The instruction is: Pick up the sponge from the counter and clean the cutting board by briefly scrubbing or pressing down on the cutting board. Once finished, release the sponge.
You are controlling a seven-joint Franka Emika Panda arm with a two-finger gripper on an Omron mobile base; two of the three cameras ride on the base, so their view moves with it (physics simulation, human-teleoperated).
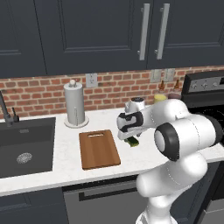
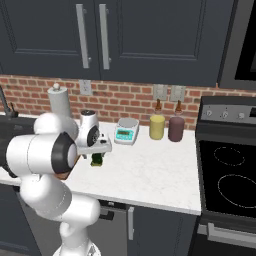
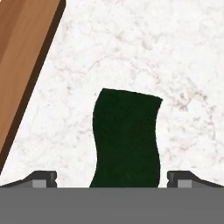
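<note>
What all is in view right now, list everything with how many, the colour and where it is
sponge: one, dark green, on the counter beside the board, between the open jaws
cutting board: one, brown wood, on the counter right of the sink
counter: one, white marbled
sink: one, dark, left end
paper towel roll: one, white, behind the board
kitchen scale: one, pale green top, near the wall
jars: two, yellow and maroon, beside the stove
stove: one, black, right end
gripper: one, open, low over the sponge

A dark green sponge (image 3: pixel 127 138) lies flat on the white marbled counter (image 3: pixel 153 52). Just beside it rests the brown wooden board (image 1: pixel 99 149), slot handle toward the wall.
</note>
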